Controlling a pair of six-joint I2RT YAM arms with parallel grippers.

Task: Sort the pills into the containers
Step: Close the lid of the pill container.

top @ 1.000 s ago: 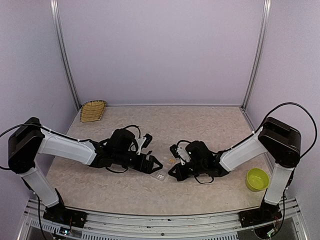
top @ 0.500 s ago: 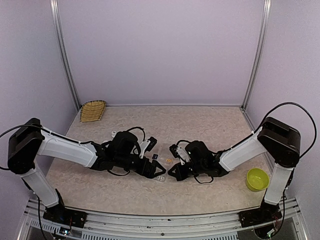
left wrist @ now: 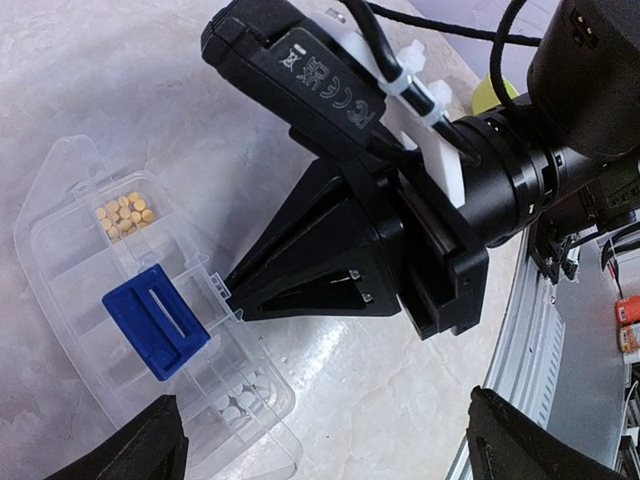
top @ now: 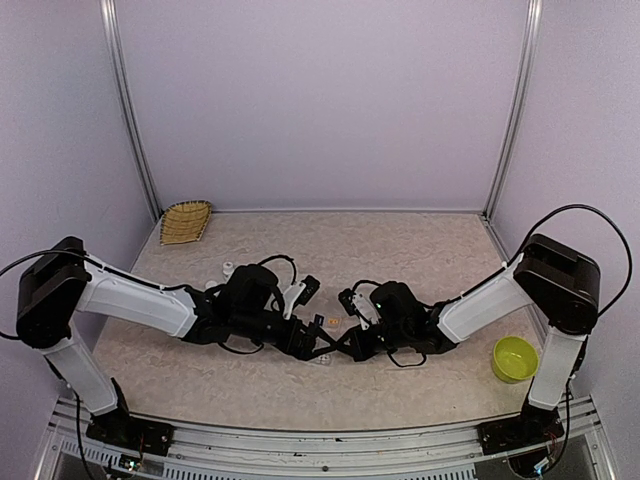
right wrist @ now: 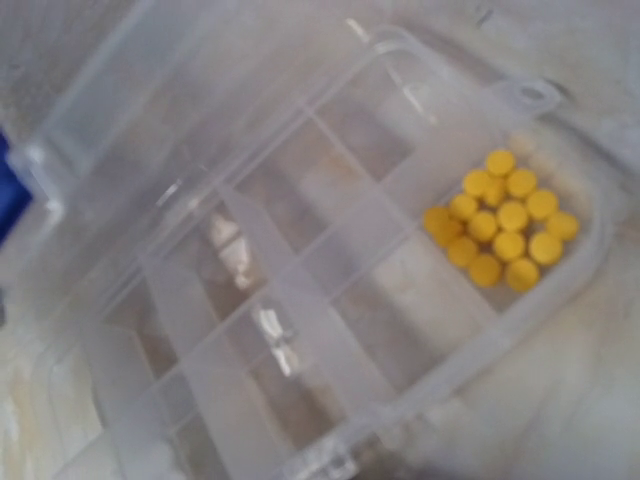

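Marbled table [top: 400, 250] is carrying a clear box [left wrist: 60, 260] with yellow pills [left wrist: 124, 214] sitting in an end cell and pale pills [left wrist: 238, 405] in another. Left pincer [left wrist: 320, 450] is hovering wide open above; right pincer [left wrist: 232, 292], fully closed, is seemingly touching its rim.

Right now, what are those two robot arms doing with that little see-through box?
They're sorting pills into a clear organizer box on the table. The left gripper hangs wide open above it; the right gripper is shut, its tip at the box's edge. One end cell holds yellow pills, another holds white pills, and a blue piece lies on the middle. Neither gripper visibly holds a pill.
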